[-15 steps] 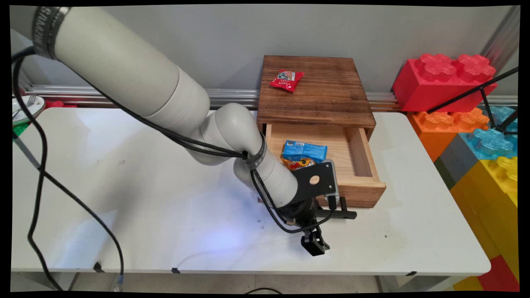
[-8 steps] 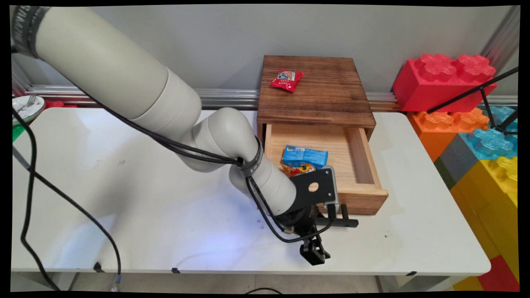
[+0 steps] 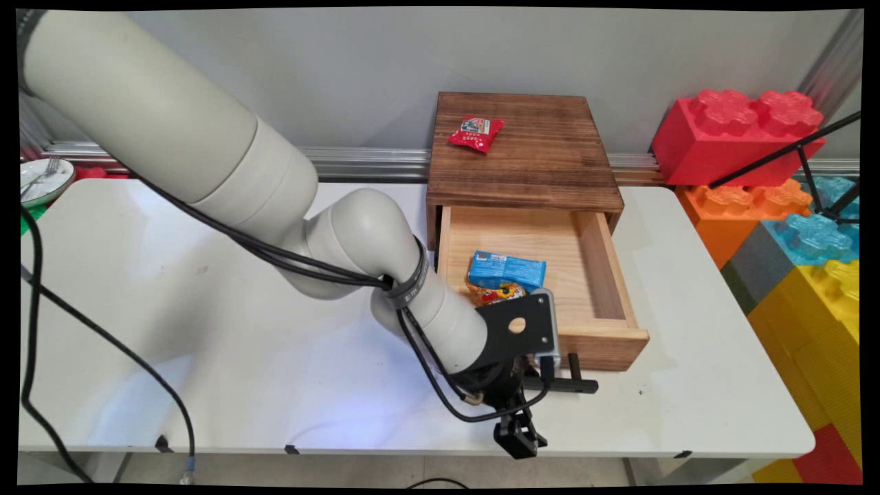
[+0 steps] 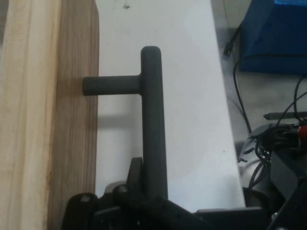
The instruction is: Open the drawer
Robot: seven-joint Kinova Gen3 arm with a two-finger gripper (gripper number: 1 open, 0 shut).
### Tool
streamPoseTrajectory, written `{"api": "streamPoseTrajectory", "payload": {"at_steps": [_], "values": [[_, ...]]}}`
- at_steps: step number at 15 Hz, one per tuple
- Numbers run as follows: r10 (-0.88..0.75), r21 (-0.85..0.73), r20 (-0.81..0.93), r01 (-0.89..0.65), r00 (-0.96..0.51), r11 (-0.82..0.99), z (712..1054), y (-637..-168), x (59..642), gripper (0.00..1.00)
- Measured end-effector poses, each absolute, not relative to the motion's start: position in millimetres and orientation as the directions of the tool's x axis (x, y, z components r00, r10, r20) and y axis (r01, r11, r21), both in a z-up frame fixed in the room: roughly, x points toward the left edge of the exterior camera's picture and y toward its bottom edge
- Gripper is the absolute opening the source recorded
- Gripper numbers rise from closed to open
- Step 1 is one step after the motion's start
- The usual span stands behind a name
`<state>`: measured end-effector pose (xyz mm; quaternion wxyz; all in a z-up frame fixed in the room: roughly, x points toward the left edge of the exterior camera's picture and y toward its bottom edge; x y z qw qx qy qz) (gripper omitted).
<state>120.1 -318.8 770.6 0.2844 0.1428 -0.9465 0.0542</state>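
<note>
A dark wooden drawer box [image 3: 522,155] stands at the back of the white table [image 3: 206,330]. Its light wood drawer [image 3: 598,275] is pulled out towards the near edge. Inside lie a blue packet [image 3: 507,270] and an orange-red packet [image 3: 496,293], the latter partly hidden by my wrist. A red packet [image 3: 476,132] lies on top of the box. My gripper [image 3: 543,383] is open around the black T-shaped drawer handle [image 3: 574,385]. In the hand view the handle bar [image 4: 152,115] runs up from between my fingers [image 4: 135,176], beside the drawer front [image 4: 53,120].
Large toy bricks are stacked right of the table: red [image 3: 739,130], orange [image 3: 742,206], blue [image 3: 818,237] and yellow [image 3: 825,330]. A black tripod rod [image 3: 784,155] crosses them. A plate with a fork [image 3: 45,179] sits at the far left. The table's near edge [image 3: 412,450] lies just below my hand.
My gripper has moved towards the table's near edge with the handle in it, and the drawer has slid further out of the box.
</note>
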Motion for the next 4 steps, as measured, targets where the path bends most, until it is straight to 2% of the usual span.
{"api": "streamPoseTrajectory", "payload": {"at_steps": [4], "values": [[-0.231, -0.024, 0.557, -0.293, -0.798, 0.956, 772.9, -312.0, 120.2, 1.0]]}}
